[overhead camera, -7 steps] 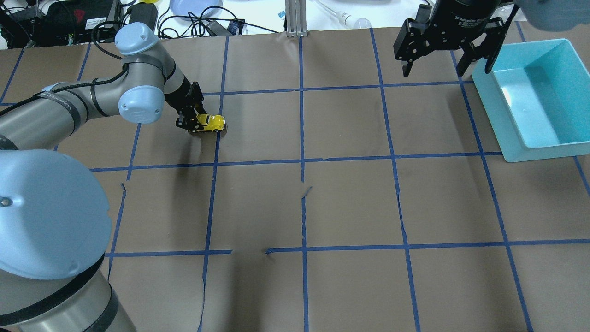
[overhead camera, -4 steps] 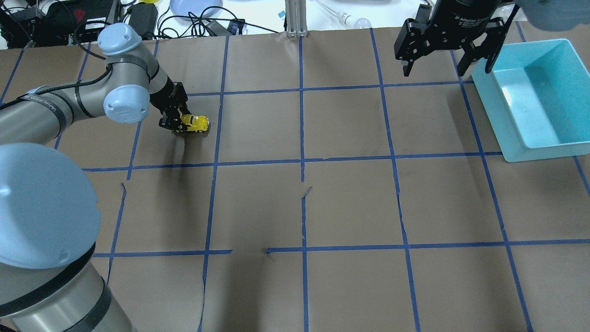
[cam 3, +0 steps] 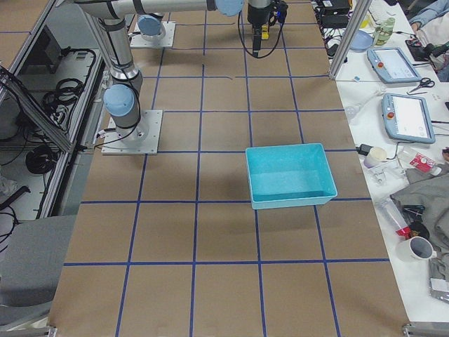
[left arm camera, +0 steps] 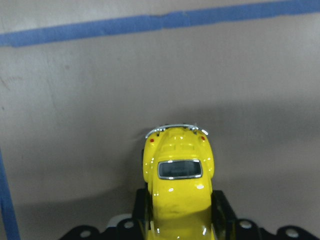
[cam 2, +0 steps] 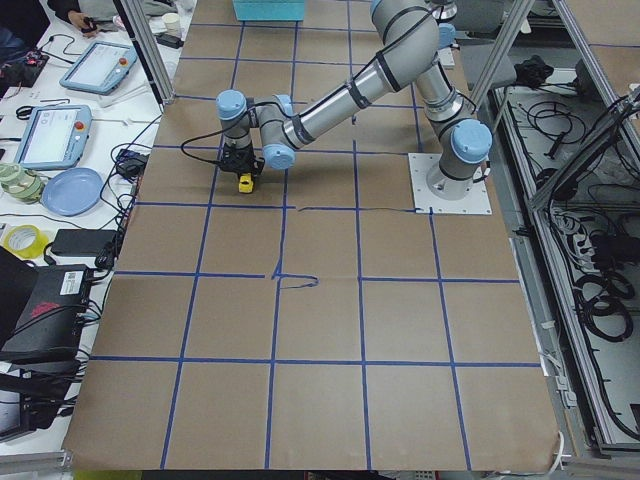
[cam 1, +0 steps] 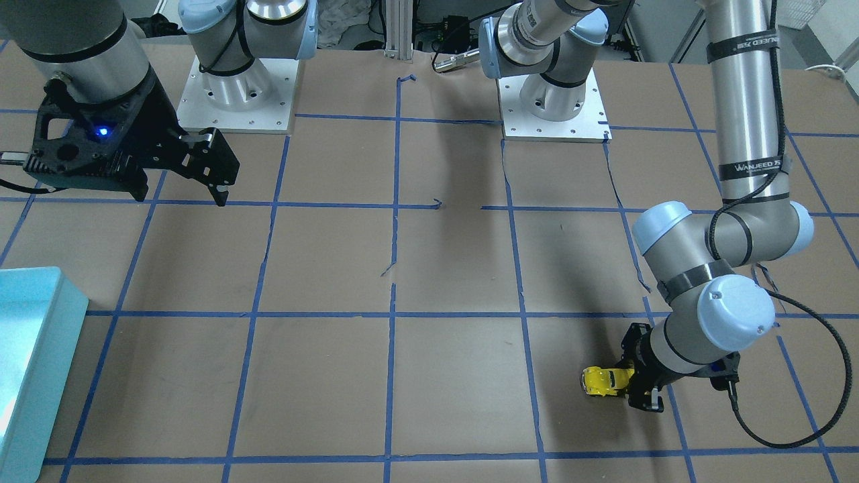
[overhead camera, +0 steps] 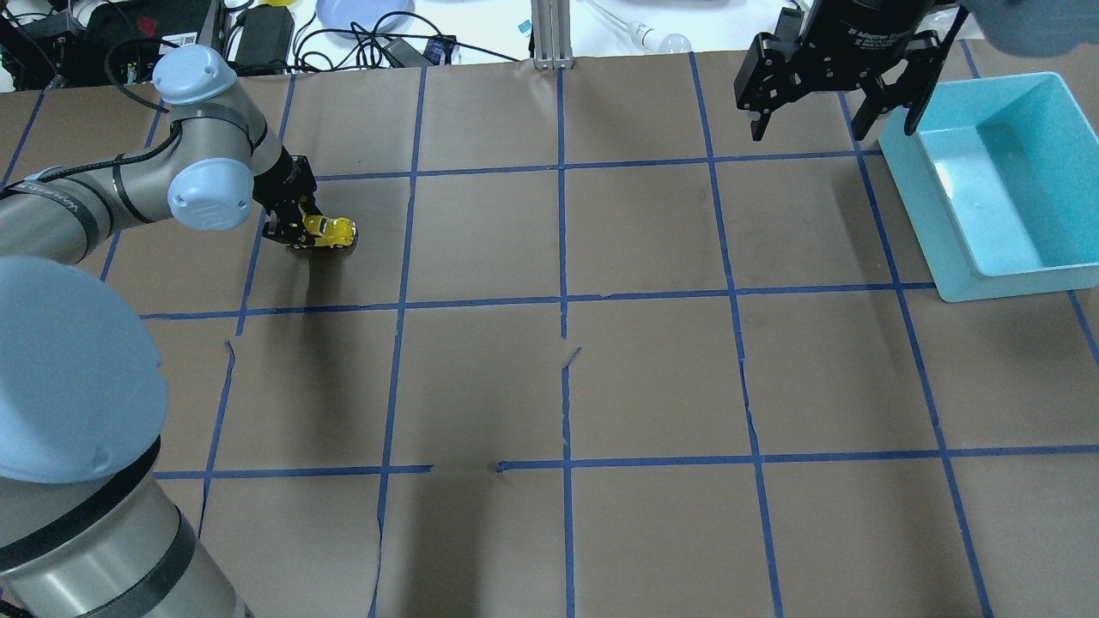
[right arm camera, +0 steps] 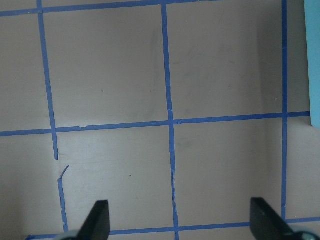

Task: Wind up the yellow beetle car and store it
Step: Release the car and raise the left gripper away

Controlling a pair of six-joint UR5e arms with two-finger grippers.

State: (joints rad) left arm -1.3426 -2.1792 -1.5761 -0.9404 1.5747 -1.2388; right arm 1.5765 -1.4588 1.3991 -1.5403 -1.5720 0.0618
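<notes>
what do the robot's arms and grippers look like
The left arm and right arm are silver-grey tubes with pale blue joint caps and black bands; a left-arm band reads WANJEED. A black cable loops along the left arm. The left gripper and right gripper are black; the right has white lettering and a blue light.

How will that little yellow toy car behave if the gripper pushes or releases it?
The yellow beetle car looks glossy and rounded, so it could slip in the left gripper. On the flat table it would probably roll lengthwise. Tiny beside the gripper, it is likely light.
</notes>
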